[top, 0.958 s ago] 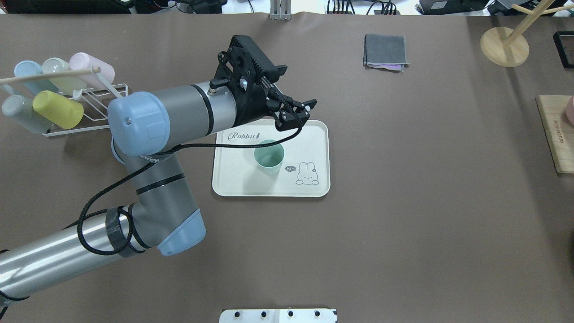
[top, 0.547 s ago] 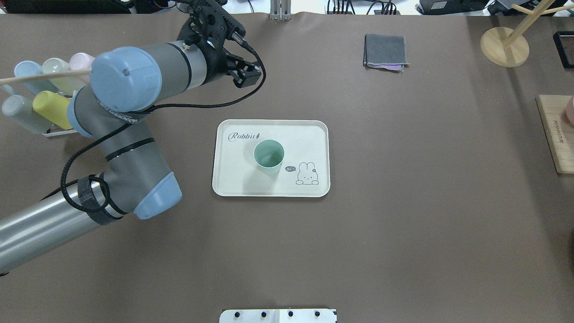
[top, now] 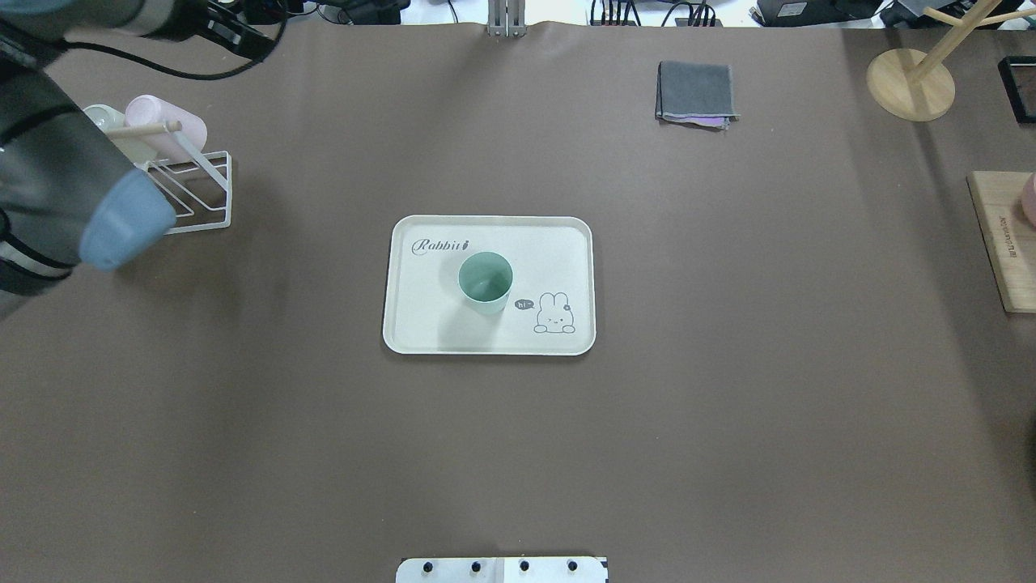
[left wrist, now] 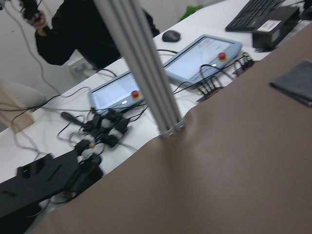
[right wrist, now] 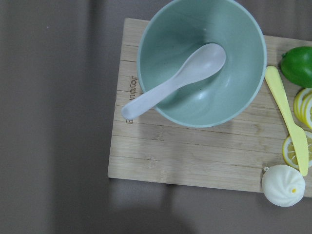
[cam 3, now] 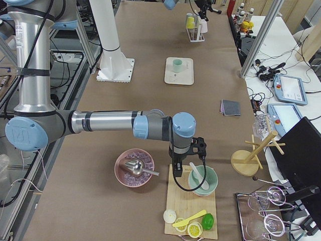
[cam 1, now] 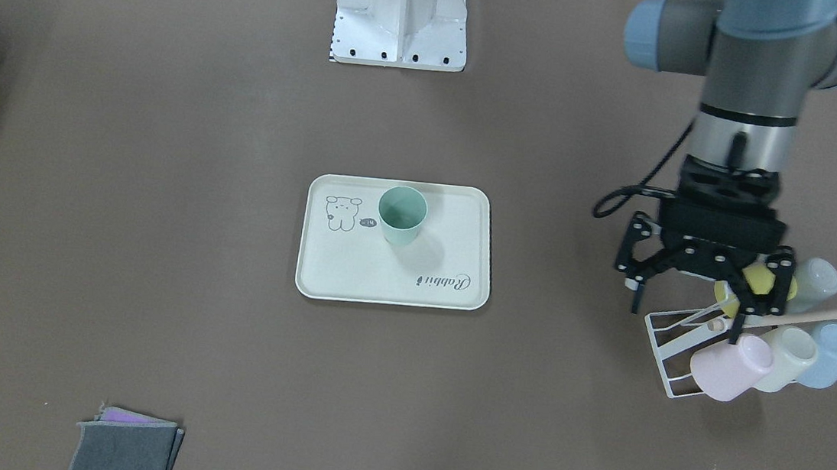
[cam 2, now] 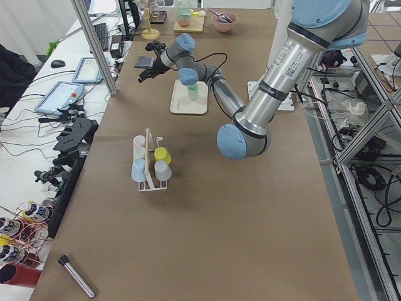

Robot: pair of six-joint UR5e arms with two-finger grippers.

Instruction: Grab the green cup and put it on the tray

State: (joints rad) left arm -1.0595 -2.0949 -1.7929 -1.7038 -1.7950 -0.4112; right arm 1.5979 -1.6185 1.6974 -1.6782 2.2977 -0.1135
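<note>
Overhead exterior crops the left arm [top: 57,186] at the frame edge; I cannot read its pincer there. Mid-table, the tray [top: 421,324], cream. On its middle, the green cup [top: 486,283], upright, nothing touching it. My front-facing view shows the left gripper [cam 1: 685,322]: fingers spread wide, empty, over the cup rack [cam 1: 657,355]. The right gripper [cam 3: 183,170] shows side-on only; it is spread wide.
</note>
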